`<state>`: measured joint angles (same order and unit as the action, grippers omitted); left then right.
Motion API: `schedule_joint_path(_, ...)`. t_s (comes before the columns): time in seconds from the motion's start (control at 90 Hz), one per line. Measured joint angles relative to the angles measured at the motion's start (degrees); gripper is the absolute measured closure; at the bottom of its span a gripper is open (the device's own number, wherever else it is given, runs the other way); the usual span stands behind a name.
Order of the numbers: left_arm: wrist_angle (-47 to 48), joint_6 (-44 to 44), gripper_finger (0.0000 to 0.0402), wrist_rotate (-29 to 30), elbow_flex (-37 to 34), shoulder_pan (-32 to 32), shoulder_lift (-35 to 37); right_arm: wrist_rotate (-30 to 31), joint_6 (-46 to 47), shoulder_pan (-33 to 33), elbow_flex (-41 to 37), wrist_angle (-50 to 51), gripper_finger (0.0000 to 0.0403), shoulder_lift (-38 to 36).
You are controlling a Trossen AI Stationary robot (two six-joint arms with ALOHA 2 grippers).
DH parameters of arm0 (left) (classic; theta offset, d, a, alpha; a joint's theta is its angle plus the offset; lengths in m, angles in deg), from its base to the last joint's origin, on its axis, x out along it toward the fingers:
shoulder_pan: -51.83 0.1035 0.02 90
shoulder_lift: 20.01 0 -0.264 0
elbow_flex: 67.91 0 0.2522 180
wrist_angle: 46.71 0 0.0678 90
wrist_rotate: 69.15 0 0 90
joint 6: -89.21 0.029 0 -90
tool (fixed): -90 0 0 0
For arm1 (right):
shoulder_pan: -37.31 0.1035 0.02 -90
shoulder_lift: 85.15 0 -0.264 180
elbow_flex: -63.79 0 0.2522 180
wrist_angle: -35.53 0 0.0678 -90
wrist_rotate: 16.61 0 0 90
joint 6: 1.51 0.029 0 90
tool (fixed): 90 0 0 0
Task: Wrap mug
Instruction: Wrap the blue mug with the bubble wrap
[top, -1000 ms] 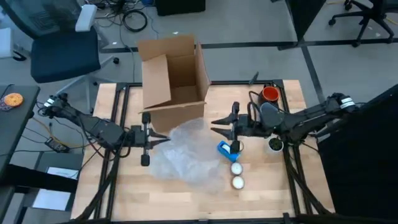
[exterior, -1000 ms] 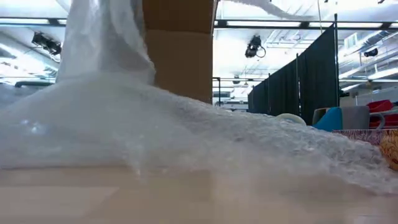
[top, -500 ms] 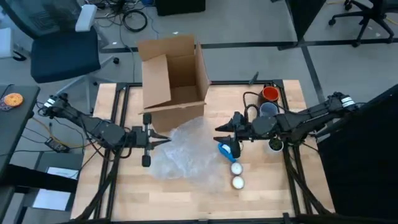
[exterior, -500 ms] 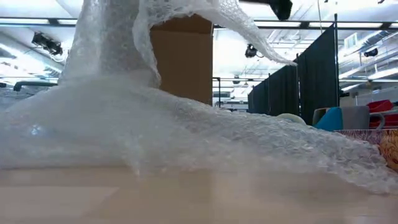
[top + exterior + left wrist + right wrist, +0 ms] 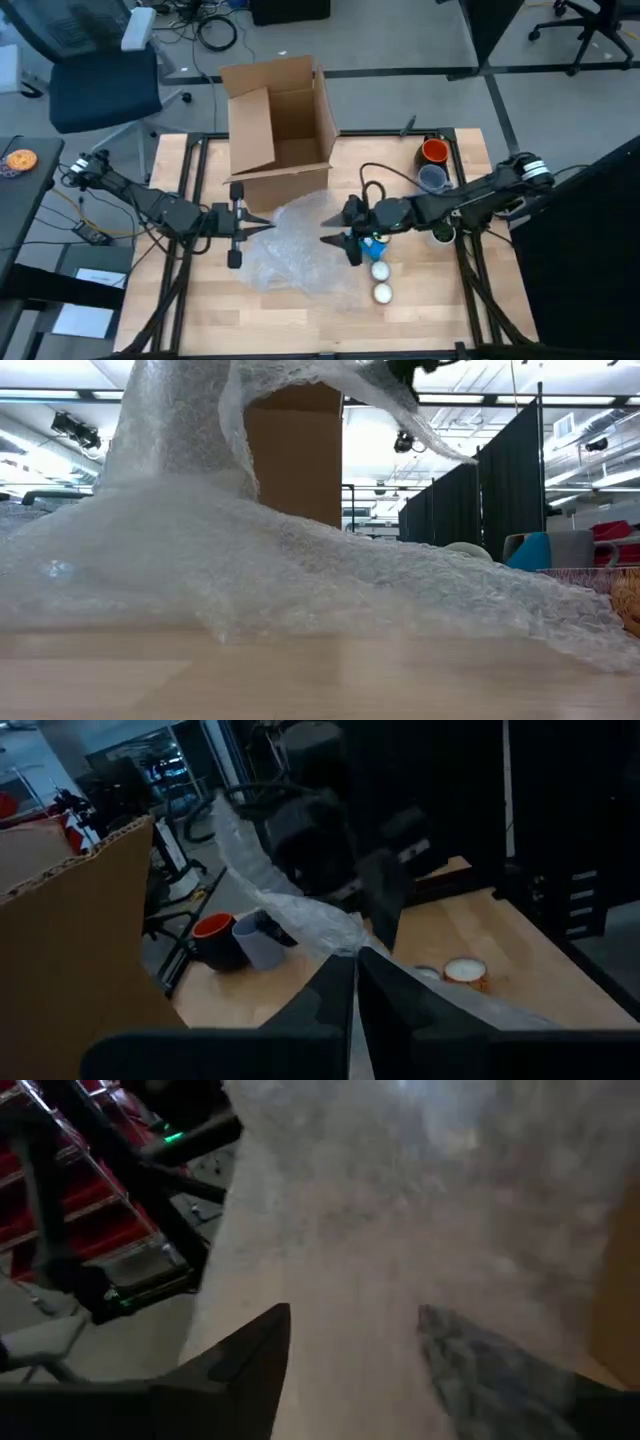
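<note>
Since a second ago the right gripper (image 5: 338, 240) has swung from beside the mugs toward the bench's middle, out over the bubble wrap (image 5: 300, 245), and the blue mug (image 5: 374, 243) it hovered over now shows only as a sliver past its wrist. Its jaws stand apart, with one finger (image 5: 245, 1370) dark against the film and the sheet passing between them. The left gripper (image 5: 262, 226) has not shifted near the left edge; its jaws are pressed together on a corner of the wrap, holding that side lifted in front of the cardboard box (image 5: 278, 120), as the low view shows the sheet rising steeply. Two more mugs, an orange mug (image 5: 434, 151) and a grey mug (image 5: 433, 178), sit toward the right rear corner, and two candles (image 5: 381, 281) lie near the front edge. The risk, as I judge it, is that the right arm drags or bunches the slack sheet, nudging the blue mug over or rolling the candles off the front. A tug against the left pinch could also pull the corner free.
</note>
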<state>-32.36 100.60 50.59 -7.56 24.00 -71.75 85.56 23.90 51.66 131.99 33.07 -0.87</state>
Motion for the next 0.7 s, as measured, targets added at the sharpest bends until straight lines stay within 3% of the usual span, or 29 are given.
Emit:
schedule_joint_path(0.211,0.56,1.61,0.0399,0.00,0.00,-0.02,0.07,-8.88,-5.06,1.04,0.00,-7.29,0.0388,1.05)
schedule_joint_path(0.333,1.73,4.02,0.0381,-0.03,0.92,-0.02,0.32,-14.62,-7.72,2.20,1.61,-12.71,0.0395,0.56)
schedule_joint_path(0.467,6.40,6.08,0.0346,-0.02,4.60,-0.02,0.55,-17.40,-12.72,3.53,7.50,-11.85,0.0401,0.24)
schedule_joint_path(0.7,27.61,-1.65,0.0293,-0.94,15.70,-2.98,0.59,-17.49,-30.05,6.05,20.97,-4.17,0.0403,0.23)
